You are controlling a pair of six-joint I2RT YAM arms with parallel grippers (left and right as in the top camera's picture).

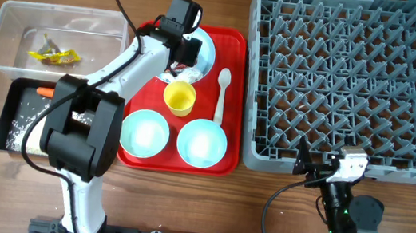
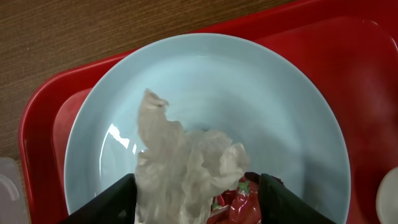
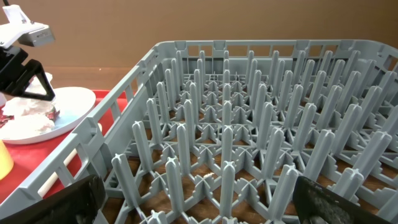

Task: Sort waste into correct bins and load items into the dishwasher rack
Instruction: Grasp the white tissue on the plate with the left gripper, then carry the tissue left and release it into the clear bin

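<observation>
Left gripper (image 1: 187,49), overhead: at 12 o'clock on the red tray (image 1: 239,52), above the plate (image 1: 207,52), which the arm largely hides. The jaw gap is not visible here. Cup (image 1: 179,97), spoon (image 1: 221,94) and bowls (image 1: 144,133) lie on the same tray. The rack (image 1: 350,79) is at 3 o'clock. At 9 o'clock, the tub (image 1: 9,34) holds a yellow scrap (image 1: 55,54). The black tray (image 1: 10,102) holds a carrot (image 1: 44,92) and rice (image 1: 21,128), partly covered by the arm.

Left wrist: fingers (image 2: 106,202) flank the tissue (image 2: 180,168) and wrapper (image 2: 239,202) at the plate's 6 o'clock. The tips are visible, but a grip cannot be confirmed.

Right wrist: right gripper (image 3: 199,202) spread wide and empty at the rack's edge, its fingers cropped.
</observation>
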